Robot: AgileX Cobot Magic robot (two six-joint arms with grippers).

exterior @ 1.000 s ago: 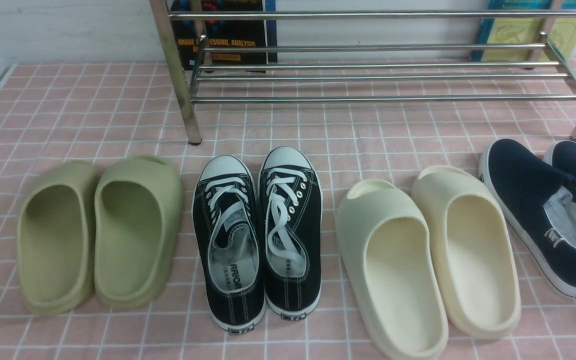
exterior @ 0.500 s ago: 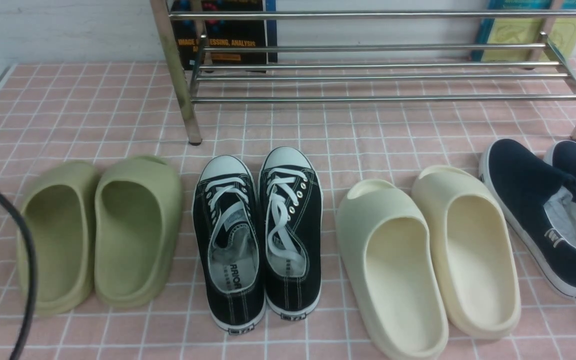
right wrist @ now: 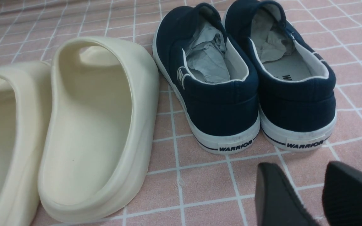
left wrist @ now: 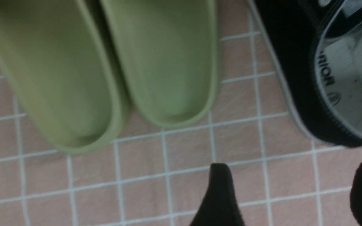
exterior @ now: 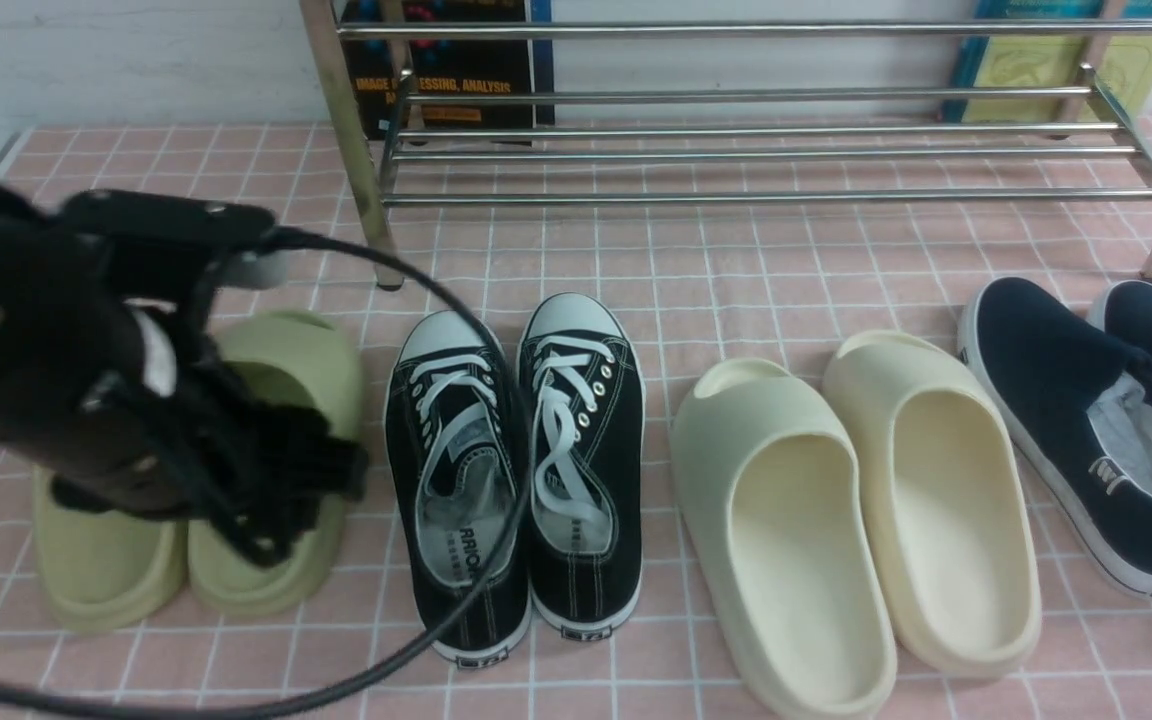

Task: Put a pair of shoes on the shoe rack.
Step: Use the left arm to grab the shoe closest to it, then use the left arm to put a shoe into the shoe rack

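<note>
The two black canvas sneakers, left (exterior: 456, 470) and right (exterior: 581, 450), stand side by side on the pink checked cloth, toes toward the chrome shoe rack (exterior: 736, 196) at the back. The rack's shelves hold nothing. My left gripper (left wrist: 294, 179) is open and empty. It hangs above the cloth just behind the heels of the green slides, with the left sneaker's heel (left wrist: 297, 78) beside it. Its arm (exterior: 86, 350) covers part of the green slides in the front view. My right gripper (right wrist: 298, 171) is open and empty, low behind the navy slip-ons.
Green foam slides (exterior: 266, 570) lie left of the sneakers, cream slides (exterior: 776, 520) right of them, and navy slip-ons (exterior: 1066, 420) at the far right. Books (exterior: 456, 60) lean on the wall behind the rack. A black cable (exterior: 496, 560) loops over the left sneaker.
My left arm has swung into the front view from the lower left and now hangs over the green slides, its cable trailing across the left sneaker. The shoes have not moved.
</note>
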